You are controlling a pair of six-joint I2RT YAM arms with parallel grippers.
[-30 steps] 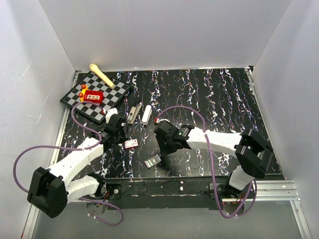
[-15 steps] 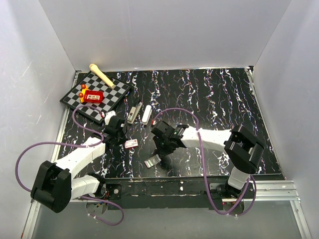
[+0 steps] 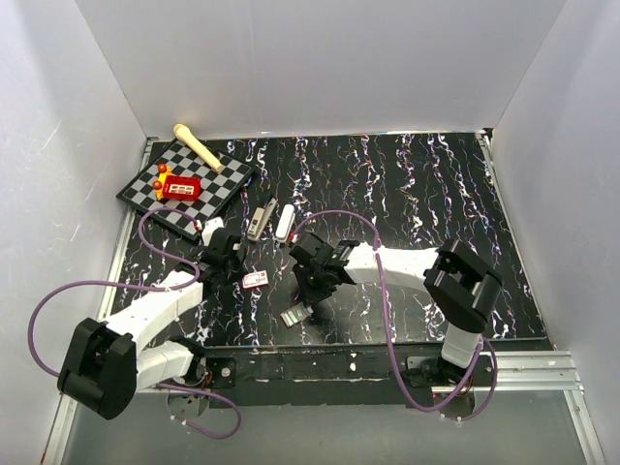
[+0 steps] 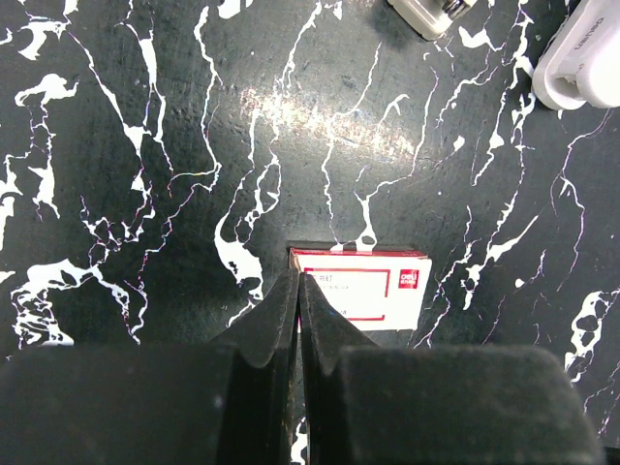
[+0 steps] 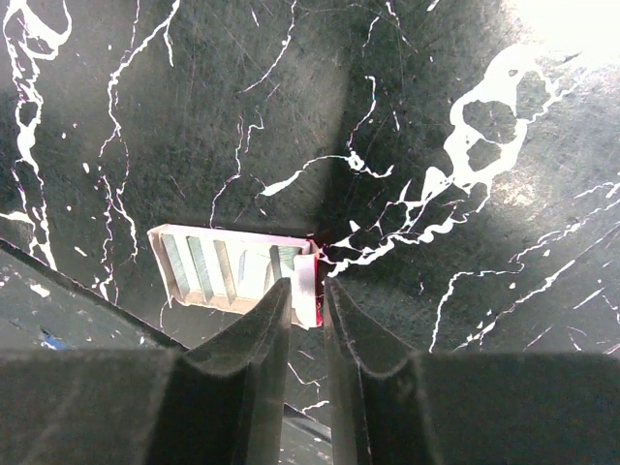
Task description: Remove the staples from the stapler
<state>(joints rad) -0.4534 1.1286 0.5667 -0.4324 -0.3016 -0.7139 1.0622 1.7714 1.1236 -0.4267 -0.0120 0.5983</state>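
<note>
The stapler [image 3: 258,221], slim, dark grey and silver, lies left of centre on the marbled table; only its end [image 4: 431,12] shows at the top of the left wrist view. The staples are in view. My left gripper [image 3: 232,266] is shut and empty, its tips [image 4: 297,281] over the left edge of a red-and-white box [image 4: 360,295]. My right gripper [image 5: 307,300] is lower, near the front edge. Its jaws are part open around the end wall of an open white tray [image 5: 228,271] lined with silvery strips of staples, which lies flat on the table.
A white oblong stick [image 3: 284,222] lies just right of the stapler. A chessboard [image 3: 215,189] at the back left carries a red block [image 3: 181,187] and a wooden mallet [image 3: 198,146]. The tray [image 3: 294,316] lies close to the table's front edge. Purple cables loop over both arms.
The right gripper has slid left and toward the front edge to reach the tray, narrowing on its end wall. The left gripper's jaws have closed fully by the red-and-white box.
</note>
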